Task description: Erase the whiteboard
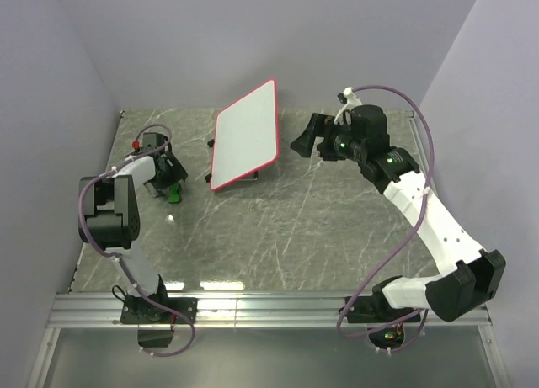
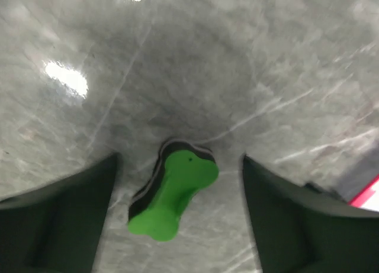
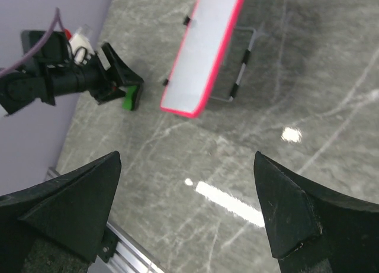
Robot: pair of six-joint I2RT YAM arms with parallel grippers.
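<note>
Left claw [image 1: 171, 184] parted around green eraser [image 2: 172, 196] on table [image 1: 337, 236], right claw [image 3: 187, 160] wide, whiteboard [image 1: 246, 135] seemingly clean

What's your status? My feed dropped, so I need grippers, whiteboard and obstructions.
Left gripper open, straddling green eraser on the table, not touching. Right gripper open, empty. Whiteboard propped tilted, no marks visible. Nothing in the way.

Red-framed whiteboard [image 1: 246, 135] propped up, tilted

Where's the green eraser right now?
The green eraser lies on the table at the left of the top view, between the left gripper's open jaws and touching neither, left of the whiteboard.
</note>
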